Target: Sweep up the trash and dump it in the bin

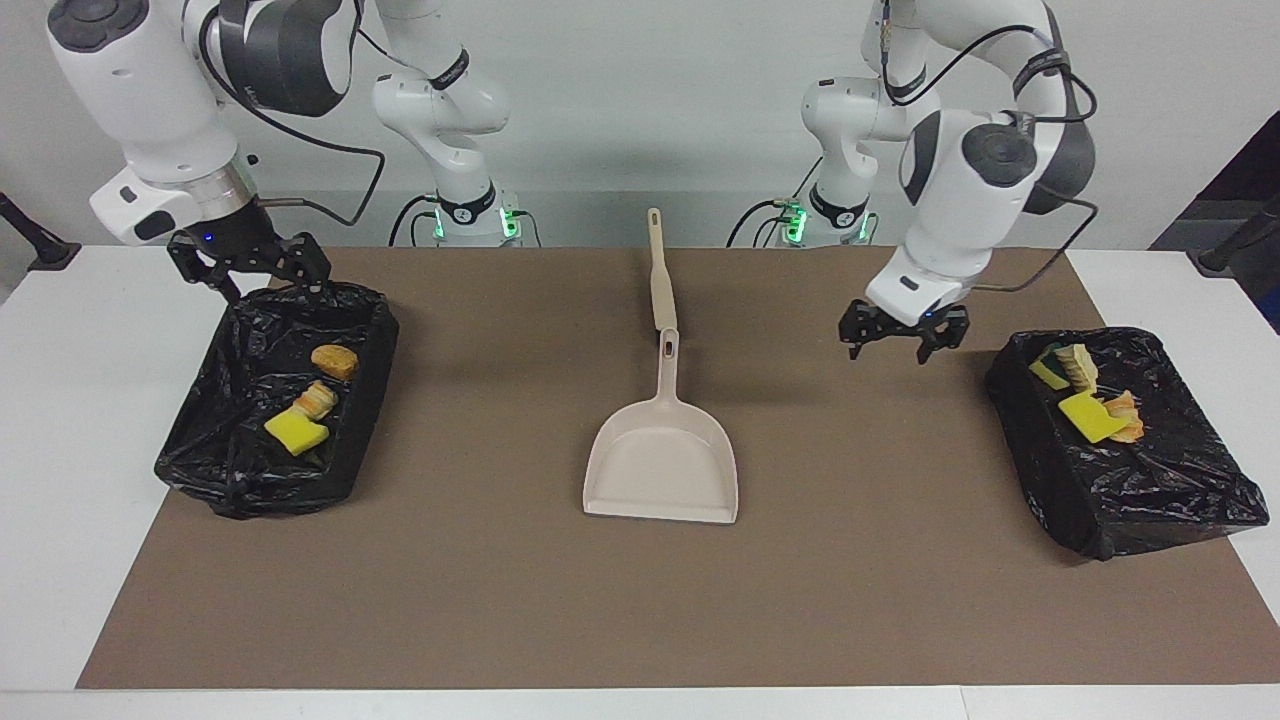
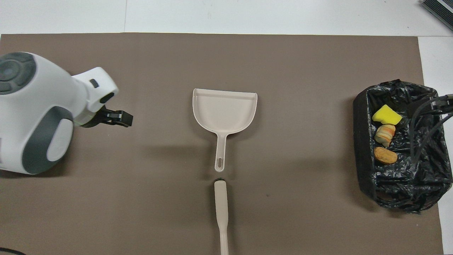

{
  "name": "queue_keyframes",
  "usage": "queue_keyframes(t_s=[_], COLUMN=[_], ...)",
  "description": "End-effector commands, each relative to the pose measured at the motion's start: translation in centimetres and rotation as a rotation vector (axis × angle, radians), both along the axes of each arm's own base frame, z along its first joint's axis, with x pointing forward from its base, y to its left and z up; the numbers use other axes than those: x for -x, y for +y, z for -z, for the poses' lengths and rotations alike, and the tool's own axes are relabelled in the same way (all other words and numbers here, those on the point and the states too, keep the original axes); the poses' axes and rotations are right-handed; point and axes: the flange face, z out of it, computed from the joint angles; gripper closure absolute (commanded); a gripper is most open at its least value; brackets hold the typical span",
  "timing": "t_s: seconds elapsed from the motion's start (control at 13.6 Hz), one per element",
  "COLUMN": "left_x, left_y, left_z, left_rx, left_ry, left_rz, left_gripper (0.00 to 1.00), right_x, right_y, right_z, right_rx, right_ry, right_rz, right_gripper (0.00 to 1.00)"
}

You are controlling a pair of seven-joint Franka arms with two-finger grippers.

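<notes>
Both pincers, left gripper (image 1: 903,342) right of centre and right gripper (image 1: 250,272) upper left, hang open and empty; trash (image 1: 1088,396) seemingly all binned (image 1: 1150,500), though cables could snag the liner.

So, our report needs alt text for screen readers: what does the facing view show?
An empty beige dustpan lies mid-mat, a brush at its handle. Scraps sit in two black-lined bins, one at each end. Both the left gripper and the right gripper hover open, empty.
</notes>
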Motion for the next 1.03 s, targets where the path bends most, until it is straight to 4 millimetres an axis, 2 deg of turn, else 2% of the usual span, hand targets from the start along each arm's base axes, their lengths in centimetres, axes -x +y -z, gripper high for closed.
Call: queue_keyframes(t_s=[0.0, 0.07, 0.15, 0.29, 0.44, 0.74, 0.88, 0.96], left_x=[0.0, 0.2, 0.4, 1.1, 1.8, 2.8, 3.9, 4.4], left_y=[4.9, 6.7, 7.3, 10.2, 10.4, 10.5, 10.4, 10.6], left_z=[-5.9, -8.2, -9.9, -12.7, -14.8, -16.4, -16.0, -15.9], left_rx=[0.01, 0.03, 0.042, 0.041, 0.039, 0.048, 0.052, 0.054], left_ry=[0.005, 0.009, 0.01, 0.029, 0.055, 0.03, 0.033, 0.03], left_rz=[0.055, 0.062, 0.079, 0.068, 0.107, 0.106, 0.102, 0.102], left_gripper=[0.0, 0.0, 0.0, 0.0, 0.0, 0.0, 0.0, 0.0], right_x=[2.4, 3.0, 3.3, 3.9, 3.9, 3.5, 3.4, 3.5], right_y=[1.1, 1.3, 1.5, 1.6, 1.5, 2.3, 3.5, 3.5], right_z=[-0.9, -0.4, -0.4, 0.0, 0.1, 0.0, -0.1, -0.1], right_rx=[-0.037, -0.052, -0.053, -0.054, -0.036, -0.051, -0.044, -0.049], right_ry=[0.019, 0.026, 0.027, 0.034, 0.025, 0.018, 0.024, 0.03], right_rz=[0.033, 0.035, 0.043, 0.046, 0.034, 0.027, 0.001, -0.001], right_gripper=[0.0, 0.0, 0.0, 0.0, 0.0, 0.0, 0.0, 0.0])
